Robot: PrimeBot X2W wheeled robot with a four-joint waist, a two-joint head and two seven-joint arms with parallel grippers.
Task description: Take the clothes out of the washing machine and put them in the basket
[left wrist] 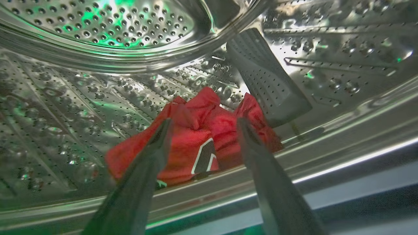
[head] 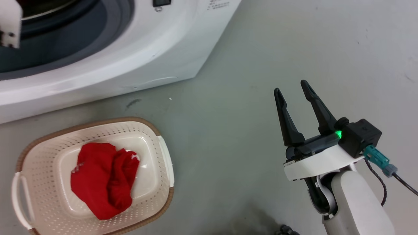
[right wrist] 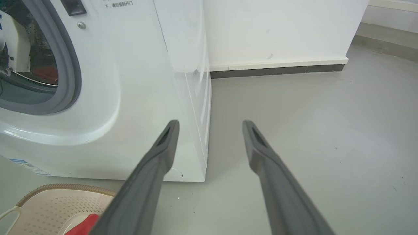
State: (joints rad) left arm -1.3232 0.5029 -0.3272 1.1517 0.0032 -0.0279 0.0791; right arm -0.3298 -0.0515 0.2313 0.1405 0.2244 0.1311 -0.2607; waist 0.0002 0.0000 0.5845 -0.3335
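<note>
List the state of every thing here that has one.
Washing machine: porthole open.
Drum: holds clothes, crumpled near the front lip.
Basket: upright on floor, holding red clothes.
Left gripper: open, inside drum, straddling the clothes, not clamped.
Right gripper: open, empty, above floor.

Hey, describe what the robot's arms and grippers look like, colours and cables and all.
The right gripper has two long, tapering black fingers on a white bracket, with a black camera box, a green light, a teal plug trailing a black cable, and a pale rounded forearm. The left gripper shows matching dark grey fingers.
</note>
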